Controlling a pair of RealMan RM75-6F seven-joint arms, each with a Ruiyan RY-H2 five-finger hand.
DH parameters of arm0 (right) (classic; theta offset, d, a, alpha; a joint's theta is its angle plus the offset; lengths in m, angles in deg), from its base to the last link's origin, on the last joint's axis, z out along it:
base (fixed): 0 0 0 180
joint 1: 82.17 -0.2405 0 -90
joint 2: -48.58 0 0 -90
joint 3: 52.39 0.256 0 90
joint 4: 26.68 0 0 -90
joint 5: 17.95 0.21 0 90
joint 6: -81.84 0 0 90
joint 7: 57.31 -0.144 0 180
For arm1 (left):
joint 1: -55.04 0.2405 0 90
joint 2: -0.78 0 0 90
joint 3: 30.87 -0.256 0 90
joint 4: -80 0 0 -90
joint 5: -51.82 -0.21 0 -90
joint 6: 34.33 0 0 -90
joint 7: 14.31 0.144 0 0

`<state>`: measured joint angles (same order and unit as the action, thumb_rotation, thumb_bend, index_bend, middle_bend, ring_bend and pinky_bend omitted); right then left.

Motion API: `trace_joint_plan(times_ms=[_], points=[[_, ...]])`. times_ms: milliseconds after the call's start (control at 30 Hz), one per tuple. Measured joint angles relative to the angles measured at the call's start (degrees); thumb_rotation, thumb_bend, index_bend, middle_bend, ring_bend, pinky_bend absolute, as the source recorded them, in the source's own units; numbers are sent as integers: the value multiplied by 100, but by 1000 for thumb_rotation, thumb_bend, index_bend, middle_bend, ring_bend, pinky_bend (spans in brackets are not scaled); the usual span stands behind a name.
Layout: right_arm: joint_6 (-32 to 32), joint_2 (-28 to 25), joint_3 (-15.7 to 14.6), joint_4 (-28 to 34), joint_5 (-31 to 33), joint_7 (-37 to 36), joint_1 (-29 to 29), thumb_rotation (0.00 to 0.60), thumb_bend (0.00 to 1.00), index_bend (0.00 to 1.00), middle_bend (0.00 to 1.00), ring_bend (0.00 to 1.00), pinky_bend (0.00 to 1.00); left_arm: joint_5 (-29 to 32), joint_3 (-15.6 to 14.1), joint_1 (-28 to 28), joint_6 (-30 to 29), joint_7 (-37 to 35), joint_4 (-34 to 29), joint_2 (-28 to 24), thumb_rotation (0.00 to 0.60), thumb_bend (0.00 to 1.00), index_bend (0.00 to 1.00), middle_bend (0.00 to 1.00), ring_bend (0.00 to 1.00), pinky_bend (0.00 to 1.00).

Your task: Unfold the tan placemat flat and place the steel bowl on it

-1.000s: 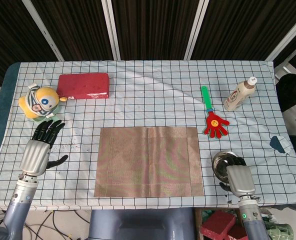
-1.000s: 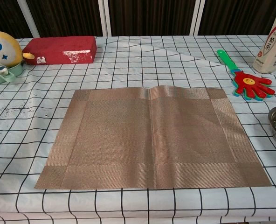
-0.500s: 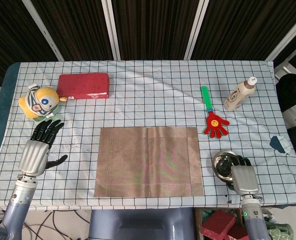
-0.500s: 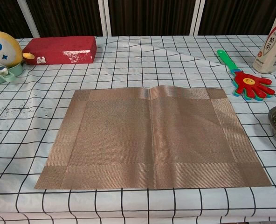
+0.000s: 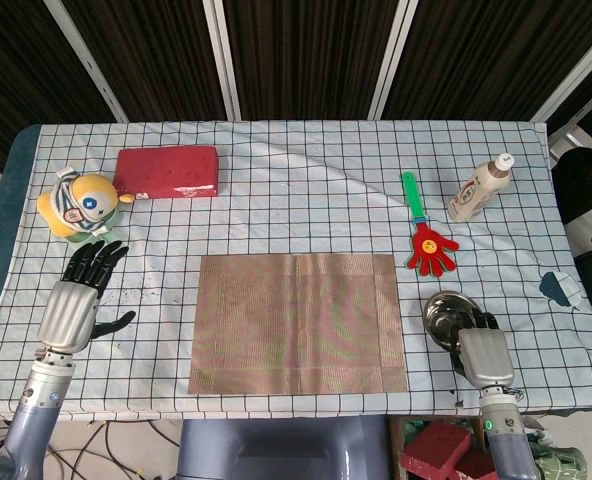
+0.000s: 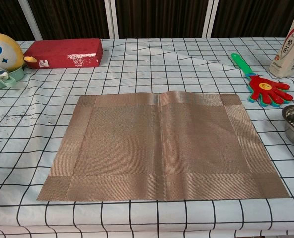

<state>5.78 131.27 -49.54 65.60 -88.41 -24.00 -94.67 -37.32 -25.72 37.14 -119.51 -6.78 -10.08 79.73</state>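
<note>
Placemat (image 5: 298, 322) lies unfolded, ready as a base; right hand (image 5: 484, 352) grips the bowl (image 5: 442, 313) beside it for transfer; left hand (image 5: 79, 291) spread, idle.

One placemat (image 5: 298, 322), one bowl (image 5: 442, 314), one bottle (image 5: 479, 189).

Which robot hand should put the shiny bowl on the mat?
The right hand. It is already at the steel bowl, just right of the flat placemat. The left hand rests open across the table, far from the bowl.

Red brick (image 5: 167, 171), clapper toy (image 5: 427, 238), bottle (image 5: 479, 188)
</note>
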Motion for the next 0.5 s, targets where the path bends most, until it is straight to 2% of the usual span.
trace_joint_plan(times_ms=[200, 500], points=[[-104, -74, 77, 104, -256, -100, -59, 600, 503, 726, 274, 131, 178, -14, 14, 10, -17, -35, 27, 10, 600, 35, 109, 80, 41, 78], [-174, -201, 331, 584, -799, -82, -403, 600, 504, 729, 274, 131, 178, -29, 63, 23, -65, -108, 62, 30, 600, 35, 109, 80, 41, 78]])
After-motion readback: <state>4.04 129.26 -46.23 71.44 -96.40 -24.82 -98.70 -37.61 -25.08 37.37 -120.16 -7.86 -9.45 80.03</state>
